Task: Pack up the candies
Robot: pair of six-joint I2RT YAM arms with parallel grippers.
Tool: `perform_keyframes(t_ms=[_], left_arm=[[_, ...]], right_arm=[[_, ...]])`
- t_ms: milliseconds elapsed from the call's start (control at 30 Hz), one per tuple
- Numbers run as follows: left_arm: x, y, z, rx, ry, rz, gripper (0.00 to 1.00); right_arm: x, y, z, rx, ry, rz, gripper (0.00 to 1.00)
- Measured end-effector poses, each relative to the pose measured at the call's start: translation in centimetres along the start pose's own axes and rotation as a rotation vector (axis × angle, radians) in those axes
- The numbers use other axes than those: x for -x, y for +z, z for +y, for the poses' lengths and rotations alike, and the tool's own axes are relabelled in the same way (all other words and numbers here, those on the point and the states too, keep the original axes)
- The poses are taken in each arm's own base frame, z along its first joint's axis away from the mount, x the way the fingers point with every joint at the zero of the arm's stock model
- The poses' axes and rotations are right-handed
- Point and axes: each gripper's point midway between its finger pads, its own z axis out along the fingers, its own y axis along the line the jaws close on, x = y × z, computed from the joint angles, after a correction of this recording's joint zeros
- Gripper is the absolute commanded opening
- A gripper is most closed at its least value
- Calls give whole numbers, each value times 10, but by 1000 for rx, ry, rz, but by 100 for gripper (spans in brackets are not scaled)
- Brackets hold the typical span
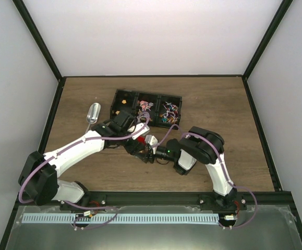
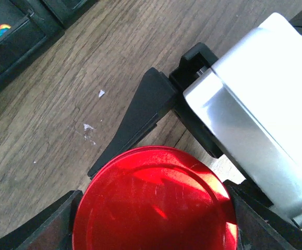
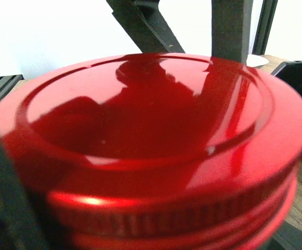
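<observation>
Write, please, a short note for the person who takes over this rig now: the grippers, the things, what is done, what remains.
Left gripper: shut on the red lid, just in front of the black tray.
Right gripper: fingers flank the same lid; whether they press on it cannot be told.
Candies: in the tray's middle and right compartments.
Metal scoop: lies left of the tray, held by no gripper.
Done: no packed candies are visible; what is under the lid is hidden.
Left: probably sort out the lid, then pack the candies.
</observation>
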Motion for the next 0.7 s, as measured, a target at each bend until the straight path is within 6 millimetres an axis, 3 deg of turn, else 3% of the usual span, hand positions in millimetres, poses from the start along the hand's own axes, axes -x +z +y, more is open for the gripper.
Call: perform_keyframes(t_ms=[333,700], left_arm=[[-5,-6,-4,-76,186,-2,61],[-39,-15,-24,-275,611,123,60]], right_arm=[[2,1,3,16,-3,-6,38],[-6,-10,42,226,16,17,34]])
